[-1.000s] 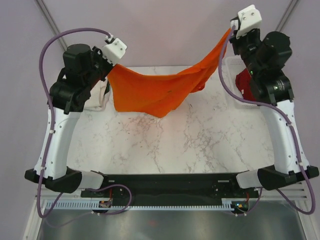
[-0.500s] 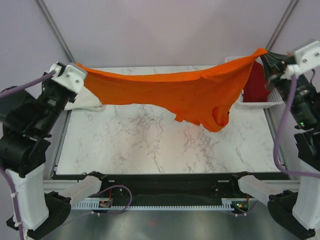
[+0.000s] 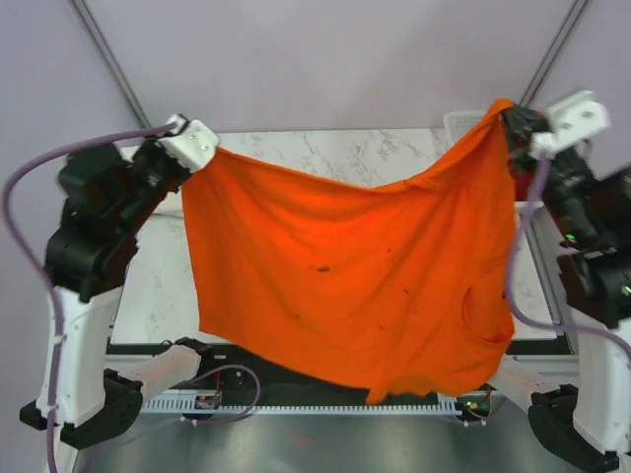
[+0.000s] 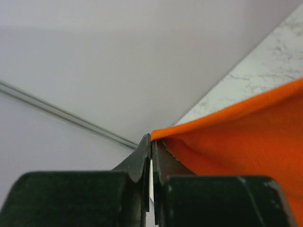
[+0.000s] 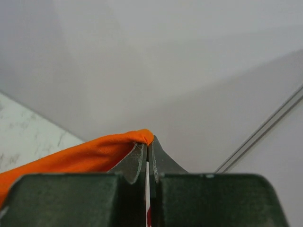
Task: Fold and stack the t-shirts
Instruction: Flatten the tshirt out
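**A:** Entry: what differs from a second ago?

**B:** The bright orange soft cloth t-shirt (image 3: pixel 345 286); a second ago it sags in a bunched sling low over the far end of the white marble-patterned table (image 3: pixel 325 148); half a second ago it is pulled out into a long narrow band between the arms; now it hangs as one broad, nearly flat sheet, in the air, covering most of the tabletop in the overhead view.

**A:** Grip status?

**B:** Left gripper (image 3: pixel 210 150) clenched on the upper left corner of the cloth; right gripper (image 3: pixel 507 114) clenched on the upper right corner; both wrist views show the fingers pinched together with an orange edge running out of them; neither hold has slipped during the shake-out.

**A:** Orientation of the garment?

**B:** The neck opening (image 3: pixel 488 317) sits low on the right side, so the shirt seems to hang sideways; the bottom edge is uneven, lower at the right; I cannot tell whether it touches anything.

**A:** The other shirts?

**B:** Hidden behind the orange sheet and the arms; not recorded.

**A:** Meaning for the task?

**B:** My reading: the opening-out step is done; the cloth is spread enough to lay flat on the table; folding itself is not yet begun; the risk is the free lower edge curling under as it comes down.
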{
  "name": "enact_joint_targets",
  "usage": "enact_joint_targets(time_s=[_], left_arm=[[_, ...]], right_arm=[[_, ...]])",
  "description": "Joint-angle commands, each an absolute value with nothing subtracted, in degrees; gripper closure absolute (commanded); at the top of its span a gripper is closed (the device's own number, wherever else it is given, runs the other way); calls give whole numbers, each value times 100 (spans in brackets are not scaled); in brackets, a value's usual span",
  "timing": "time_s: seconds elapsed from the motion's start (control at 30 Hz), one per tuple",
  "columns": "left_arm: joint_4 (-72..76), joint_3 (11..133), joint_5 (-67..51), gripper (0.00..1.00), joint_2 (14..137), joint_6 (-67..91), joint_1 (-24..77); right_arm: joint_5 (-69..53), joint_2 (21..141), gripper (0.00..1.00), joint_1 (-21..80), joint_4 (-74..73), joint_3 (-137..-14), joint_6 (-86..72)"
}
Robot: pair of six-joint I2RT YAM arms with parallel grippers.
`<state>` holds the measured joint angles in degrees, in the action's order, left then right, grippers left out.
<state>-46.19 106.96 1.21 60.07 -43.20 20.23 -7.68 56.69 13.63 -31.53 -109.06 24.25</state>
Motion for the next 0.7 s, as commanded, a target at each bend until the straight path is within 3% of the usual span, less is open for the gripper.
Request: enact_joint_targets(time_s=[0.0,0.2,0.37,0.5,0.67], left_arm=[[-4536,9647,176,98,6468,-4676,2004],[-3675,7659,-201,98,7135,-4641,1881],[-2541,6909,-369,98,8330,-4570,1531],[-2224,7530,-264,98,10041,-4387,1152],[-2311,8926,-220,98,11327,-4166,791]], right_arm=[[-747,6108,100,1336,-2586,-9662,2900],[-817,6793,100,1336,-1619,-7754,3303],[-537,8241,100,1266,-504,-6698,3858],[-448,9937,100,959,-395,-7468,3745],[-439,12231,100,695,-1087,-10033,3331]])
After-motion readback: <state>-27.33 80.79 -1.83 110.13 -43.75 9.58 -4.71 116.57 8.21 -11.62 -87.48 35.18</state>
